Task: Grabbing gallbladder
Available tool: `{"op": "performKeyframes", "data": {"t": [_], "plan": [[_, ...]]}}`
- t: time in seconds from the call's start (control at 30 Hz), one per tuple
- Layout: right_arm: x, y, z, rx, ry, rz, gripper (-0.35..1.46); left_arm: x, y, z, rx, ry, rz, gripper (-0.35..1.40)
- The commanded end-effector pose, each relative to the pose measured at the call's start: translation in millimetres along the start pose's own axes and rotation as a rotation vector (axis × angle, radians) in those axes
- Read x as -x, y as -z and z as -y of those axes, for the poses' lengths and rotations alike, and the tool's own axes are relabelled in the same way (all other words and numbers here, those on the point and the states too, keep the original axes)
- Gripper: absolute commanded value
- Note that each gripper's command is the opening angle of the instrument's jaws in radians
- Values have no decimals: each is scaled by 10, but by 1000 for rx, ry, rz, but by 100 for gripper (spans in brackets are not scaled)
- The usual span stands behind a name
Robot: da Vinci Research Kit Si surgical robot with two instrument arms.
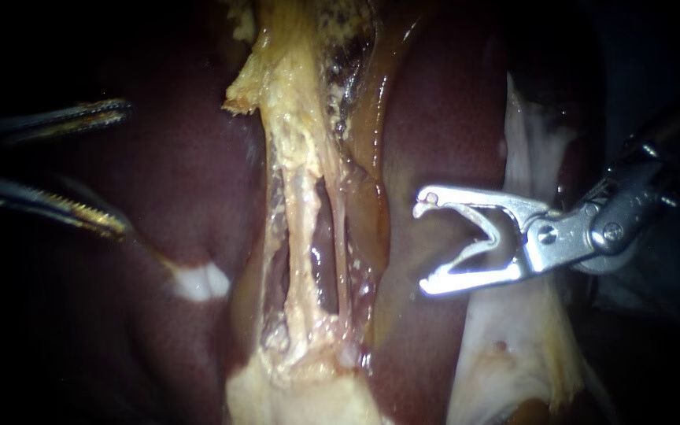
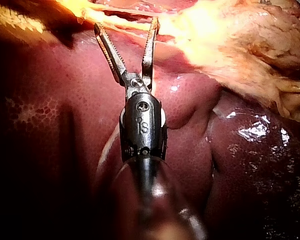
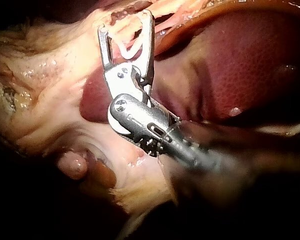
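The gallbladder (image 1: pixel 289 71) is the pale yellow, ragged tissue at the top middle, narrowing downward into two thin tubes (image 1: pixel 302 228) over the dark red liver (image 1: pixel 434 118). My left instrument (image 1: pixel 126 168) comes in from the left with its toothed jaws wide open, well apart from the yellow tissue and holding nothing. In the left wrist view the left instrument (image 2: pixel 126 25) hovers over the liver (image 2: pixel 65 100), its tips just short of the yellow tissue (image 2: pixel 215 30). My right instrument (image 1: pixel 424 244) stands open beside the tubes, holding an open white clip in its jaws. The right wrist view shows the right instrument (image 3: pixel 126 24) open too.
White membrane (image 1: pixel 513 330) lies under and behind the right instrument's jaws. A small white patch (image 1: pixel 198 282) marks the liver at lower left. Amber, glossy tissue (image 1: pixel 371 142) runs along the right side of the yellow band. Pale fatty tissue (image 3: pixel 40 100) lies beside the right instrument.
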Motion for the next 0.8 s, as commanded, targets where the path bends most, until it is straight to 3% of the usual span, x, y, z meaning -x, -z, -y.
{"op": "performKeyframes", "data": {"t": [0.03,0.17,0.27,0.43,0.6,0.7,0.8], "plan": [[0,0,0,0,0,0,57,0,0,0,1,0,0,68],[1,0,0,1,0,0,57,4,-2,-1,5,8,-1,71],[2,0,-1,1,0,1,57,10,-8,-2,46,47,-4,74],[4,0,-3,2,0,1,57,14,-28,-4,107,202,3,76],[3,0,-2,1,0,1,57,12,-52,-14,208,373,8,71],[2,0,-1,1,0,1,57,9,-66,-20,228,479,18,68],[3,0,-1,1,-6,1,57,7,-75,-27,241,541,24,68]]}}
